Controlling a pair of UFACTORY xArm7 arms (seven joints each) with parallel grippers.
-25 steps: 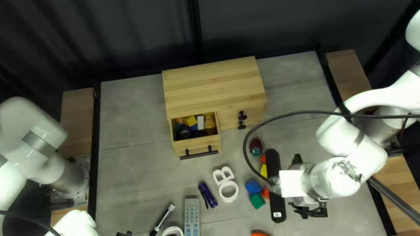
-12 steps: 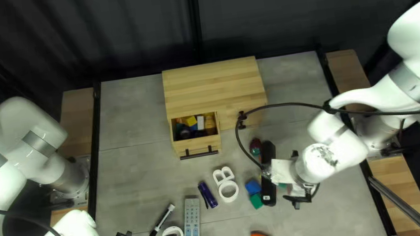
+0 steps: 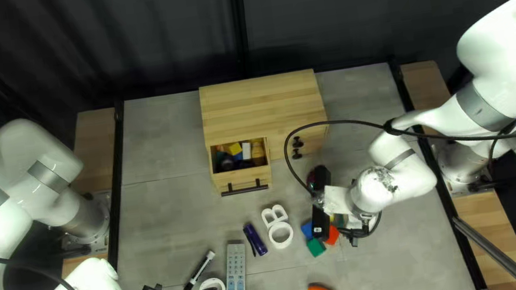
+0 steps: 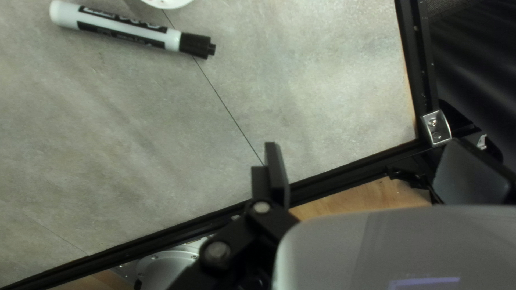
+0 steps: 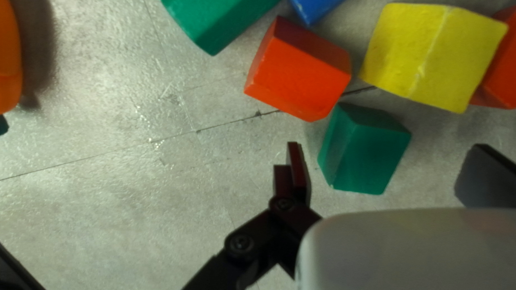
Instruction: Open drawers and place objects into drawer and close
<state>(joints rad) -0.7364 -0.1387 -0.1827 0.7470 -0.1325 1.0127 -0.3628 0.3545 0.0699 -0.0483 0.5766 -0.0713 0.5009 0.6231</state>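
Top left view: right arm (image 3: 402, 179), shifting left and farther over loose blocks; a pick is probably approaching. Drawer (image 3: 242, 179), standing open at cabinet's (image 3: 261, 106) near left, already holding several objects. Cable (image 3: 361, 123), looping beside the cabinet knobs.

Left wrist view: left pincer (image 4: 372, 160), standing open, gripping nothing; marker (image 4: 121, 29), lying well apart.

Right wrist view: right pincer (image 5: 386, 147), gaping around green block (image 5: 371, 153), gripping nothing; red block (image 5: 301, 70) and yellow block (image 5: 432, 56), crowding it, possibly obstructing closure.
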